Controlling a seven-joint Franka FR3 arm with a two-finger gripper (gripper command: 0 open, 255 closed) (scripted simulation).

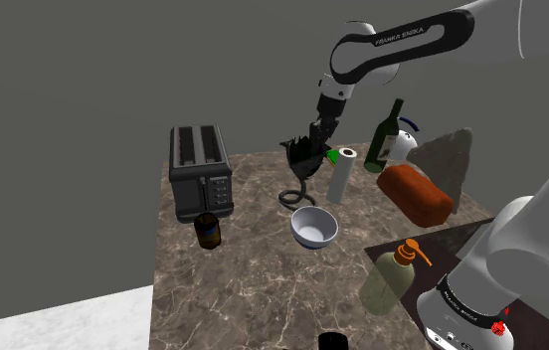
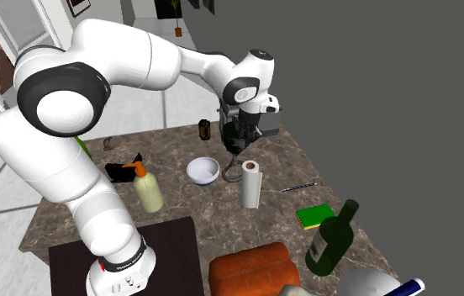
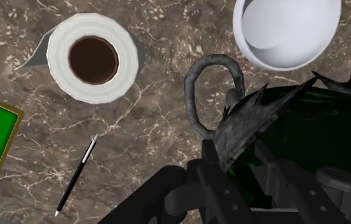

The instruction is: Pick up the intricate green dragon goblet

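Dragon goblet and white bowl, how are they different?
The goblet is dark grey with green inside; the bowl is plain white. The goblet's rim is jagged, the bowl's is smooth and round. The goblet rises tall on a curly stem with the claw at it; the bowl sits low. Both are open on top.

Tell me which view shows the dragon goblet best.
The shoulder view: the dragon goblet is seen side-on, with its jagged cup, thin stem and ring base all visible. The wrist view looks down into its green inside past the ragged rim. In the second exterior view the tool hides most of it.
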